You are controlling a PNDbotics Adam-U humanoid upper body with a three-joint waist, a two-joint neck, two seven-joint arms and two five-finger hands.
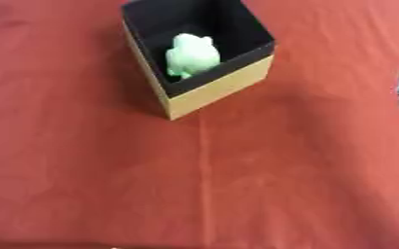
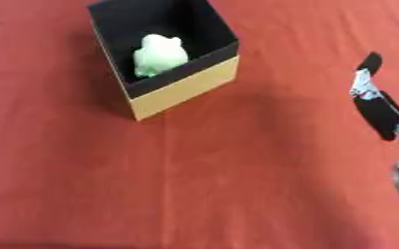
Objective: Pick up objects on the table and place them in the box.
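Nearest the camera lies a broad stretch of red tablecloth (image 1: pixel 237 194), with a faint lengthwise crease running up its middle toward the box.

At about three o'clock, at the right edge of the right eye view, the right hand (image 2: pixel 378 109) comes in from the side. What shows of it is black fingers (image 2: pixel 371 63) with a silvery joint between them, the nearest one bent rather than stretched out, with nothing held among them. The hand is over the cloth, well apart from the box. Only a dark sliver of it shows at the right edge of the left eye view. Below it, toward four o'clock, a bit of silver arm with a small green light appears at the frame's edge.

Farther off, at about eleven to twelve o'clock, stands the box (image 1: pixel 224 85). It is open at the top, tan on the outside and black on the inside, and it sits turned so that one corner points toward the camera. It rests upright on the cloth.

Inside the box lies the pale green object (image 1: pixel 192 54), soft-looking and lumpy in shape; what it is I cannot tell. It sits low against the near inner wall, wholly within the box.

The left hand shows in neither view.
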